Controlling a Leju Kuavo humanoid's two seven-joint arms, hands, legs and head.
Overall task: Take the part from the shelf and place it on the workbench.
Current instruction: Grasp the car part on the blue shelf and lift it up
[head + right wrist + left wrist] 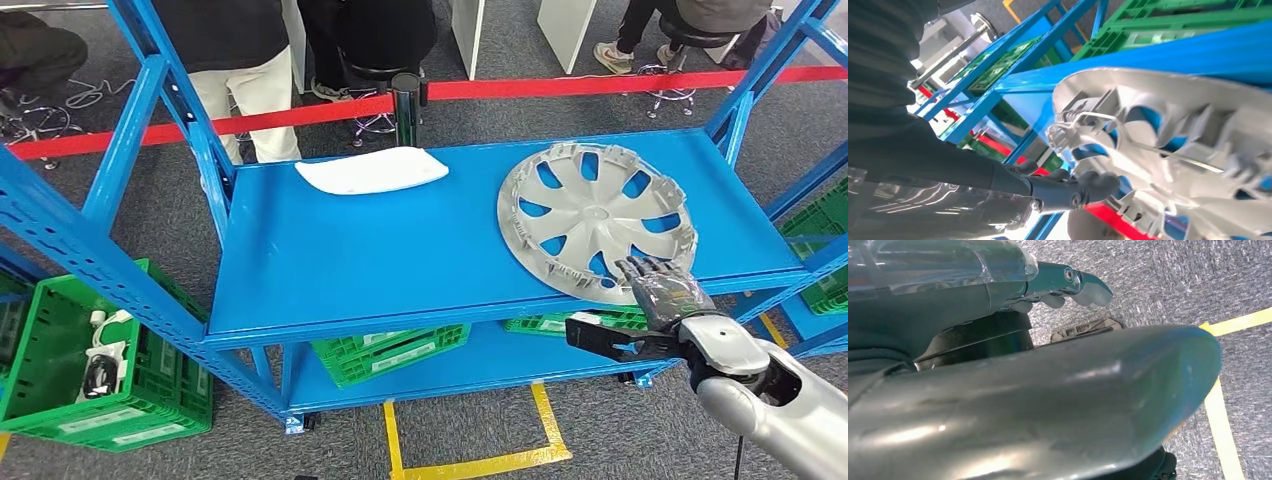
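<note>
Your part, the silver wheel cover (pixel 597 218), lies flat on the right end of the blue shelf (pixel 400 250), inner side up, with its near edge jutting a little past the shelf's front lip. That overhang is likely why your right hand (pixel 668 290) comes in low from the near right: the fingers (pixel 645 270) lie over the near rim, and in the right wrist view a dark fingertip (pixel 1098 185) sits against the cover's ribbed edge (pixel 1158 145) by the wire ring. The fingers look spread and laid on the rim, not yet wrapped round it, so I'd judge the grasp is only starting; whether the thumb has got under the edge, I cannot tell. Your left hand (pixel 1068 287) hangs over grey carpet with a yellow floor line (pixel 1220 425) beside it; it holds nothing, though whether its fingers are curled or spread I cannot tell. Well to the left on the same shelf lies a white curved panel (pixel 372 170), clear of your reach. Mind the blue upright (pixel 745 110) at the far right corner and the shelf's front lip when you lift. Green crates (pixel 395 350) sit on the lower level and one more (pixel 90 370) on the floor to the left. People stand and sit beyond a red barrier tape (pixel 300 115) on the far side. No counter shows here, so you will probably have to turn to reach it.
</note>
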